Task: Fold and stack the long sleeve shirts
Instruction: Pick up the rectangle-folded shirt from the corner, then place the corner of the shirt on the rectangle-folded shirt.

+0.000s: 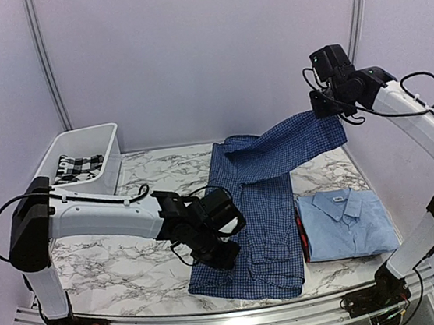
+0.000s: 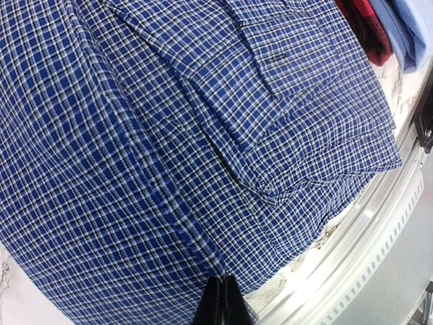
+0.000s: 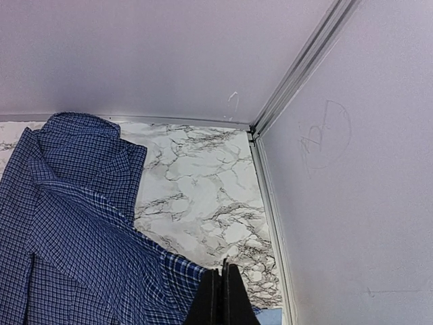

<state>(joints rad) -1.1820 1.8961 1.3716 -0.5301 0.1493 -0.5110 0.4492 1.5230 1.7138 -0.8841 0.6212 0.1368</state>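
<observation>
Pinching dark blue shirt (image 1: 259,197), left pincer (image 1: 226,256) and right pincer (image 1: 326,111); bin (image 1: 112,168) holds checked cloth (image 1: 76,167).

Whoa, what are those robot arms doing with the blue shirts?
They are folding shirts. The right gripper has pinched a sleeve of the dark blue checked shirt and holds it up above the table. The left gripper is shut on that shirt's near left edge, low on the table. The light blue shirt already lies folded on the right, on top of something red. A white bin at the back left holds a black-and-white checked cloth.
</observation>
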